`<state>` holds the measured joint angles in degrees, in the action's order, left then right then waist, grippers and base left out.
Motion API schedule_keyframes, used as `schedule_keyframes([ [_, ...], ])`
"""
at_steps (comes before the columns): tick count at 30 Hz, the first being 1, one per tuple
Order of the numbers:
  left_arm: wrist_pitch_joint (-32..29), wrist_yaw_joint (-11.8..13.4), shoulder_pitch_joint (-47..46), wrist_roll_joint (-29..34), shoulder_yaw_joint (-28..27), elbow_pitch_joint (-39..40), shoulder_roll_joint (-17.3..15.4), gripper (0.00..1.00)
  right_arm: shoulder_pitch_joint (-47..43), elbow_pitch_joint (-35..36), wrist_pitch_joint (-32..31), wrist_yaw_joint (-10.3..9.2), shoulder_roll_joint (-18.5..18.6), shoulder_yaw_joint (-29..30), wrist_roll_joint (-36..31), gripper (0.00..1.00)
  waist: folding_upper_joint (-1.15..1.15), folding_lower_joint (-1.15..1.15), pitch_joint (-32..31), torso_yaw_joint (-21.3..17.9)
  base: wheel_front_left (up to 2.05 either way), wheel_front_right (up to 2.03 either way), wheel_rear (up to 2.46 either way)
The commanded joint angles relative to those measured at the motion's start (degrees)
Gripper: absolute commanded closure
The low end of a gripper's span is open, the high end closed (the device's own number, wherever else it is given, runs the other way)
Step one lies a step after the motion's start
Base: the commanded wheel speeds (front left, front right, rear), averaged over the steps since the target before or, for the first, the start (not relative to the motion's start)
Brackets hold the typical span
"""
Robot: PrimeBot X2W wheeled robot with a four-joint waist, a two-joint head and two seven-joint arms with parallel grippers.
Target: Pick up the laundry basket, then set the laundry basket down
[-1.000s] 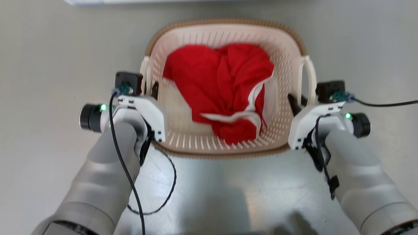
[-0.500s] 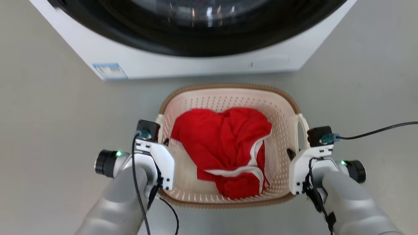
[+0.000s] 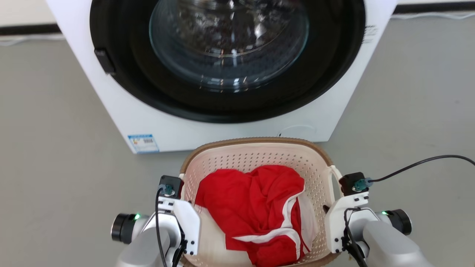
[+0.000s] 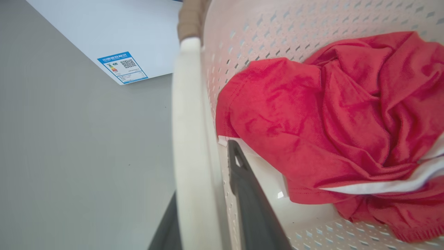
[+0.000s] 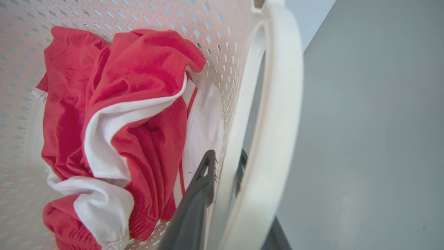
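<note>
The laundry basket (image 3: 256, 142), cream perforated plastic with a brown woven rim, sits low in the head view between my two arms. A red garment with white trim (image 3: 256, 207) lies crumpled inside it. My left gripper (image 3: 184, 202) is shut on the basket's left side. In the left wrist view, one dark finger (image 4: 242, 180) is inside the wall and the other is outside the white handle (image 4: 189, 121). My right gripper (image 3: 328, 209) is shut on the right side. There, one finger (image 5: 201, 184) is inside the wall, by the white loop handle (image 5: 277, 104).
A white front-loading washer (image 3: 122, 111) with a round dark glass door (image 3: 230, 40) stands just beyond the basket. A blue label (image 3: 143, 143) marks its lower left corner. Grey floor (image 3: 55, 167) spreads to both sides. A black cable (image 3: 419, 163) trails right from my right wrist.
The whole head picture has shifted: the camera now looks further forward, so the washer has come into view and the basket sits lower. Both grippers keep their hold on the basket's sides.
</note>
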<state>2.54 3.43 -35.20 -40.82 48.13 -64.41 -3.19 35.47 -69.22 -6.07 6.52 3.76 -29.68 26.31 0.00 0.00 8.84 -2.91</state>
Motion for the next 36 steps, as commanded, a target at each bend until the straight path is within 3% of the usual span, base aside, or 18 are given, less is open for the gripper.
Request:
schedule_keyframes([
  [1,0.5,-0.8,0.6,0.2,0.7,1.2,0.3,1.0,0.5,3.5,0.1,0.97,-0.9,-2.0,-0.1,1.0,0.0,0.0,-1.8,-1.4,0.0,0.0,0.0],
  [9,0.8,-0.2,1.1,-3.0,2.6,0.9,0.3,1.0,-2.2,7.1,-1.9,0.97,-0.9,-2.5,-0.8,1.0,0.0,0.0,-3.5,-1.9,0.0,0.0,0.0],
  [36,1.3,1.7,5.2,-10.4,9.0,0.1,0.3,1.0,-7.4,6.3,-1.2,0.97,-0.9,-2.2,-1.9,1.0,0.0,0.0,-10.3,-1.7,0.0,0.0,0.0],
])
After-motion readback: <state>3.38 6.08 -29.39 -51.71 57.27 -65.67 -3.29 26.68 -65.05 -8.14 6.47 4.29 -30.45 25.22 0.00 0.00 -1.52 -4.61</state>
